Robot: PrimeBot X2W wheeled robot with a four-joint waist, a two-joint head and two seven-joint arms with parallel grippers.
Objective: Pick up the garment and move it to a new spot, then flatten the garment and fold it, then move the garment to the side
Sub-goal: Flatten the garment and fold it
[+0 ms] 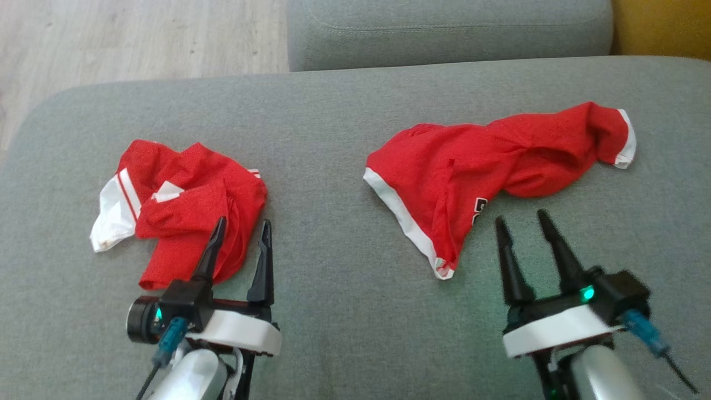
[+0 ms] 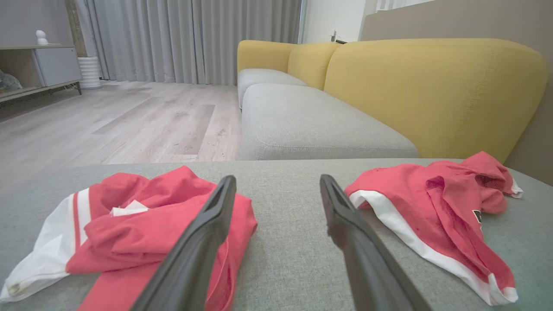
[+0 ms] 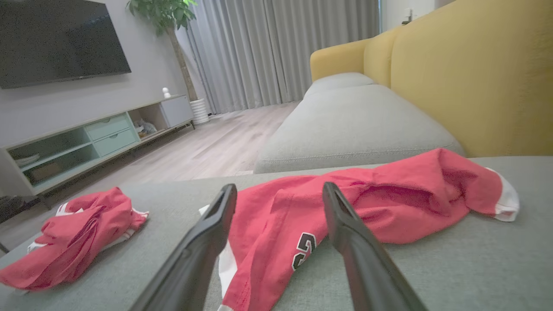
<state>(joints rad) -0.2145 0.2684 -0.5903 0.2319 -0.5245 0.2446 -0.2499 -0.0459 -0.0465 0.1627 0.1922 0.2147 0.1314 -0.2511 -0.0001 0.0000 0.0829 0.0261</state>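
Two crumpled red garments with white trim lie on the grey cushion [image 1: 333, 278]. The left garment [image 1: 183, 211] is bunched up with a white sleeve sticking out to the left. My left gripper [image 1: 244, 222] is open, low over this garment's near right edge, holding nothing. The right garment [image 1: 472, 161] is stretched out and shows a black-and-white number print. Open and empty, my right gripper [image 1: 521, 216] sits just in front of its near edge. The left wrist view shows the left gripper [image 2: 277, 178] between both garments [image 2: 142, 224] [image 2: 432, 194]. In the right wrist view, the right gripper [image 3: 279, 185] points at the printed garment [image 3: 389, 194].
A second grey seat cushion [image 1: 444, 28] lies beyond a gap at the back. A yellow backrest [image 2: 432, 95] runs along the right. Wooden floor [image 1: 139, 39] lies beyond the cushion's far left edge. A low TV cabinet [image 3: 86, 138] stands across the room.
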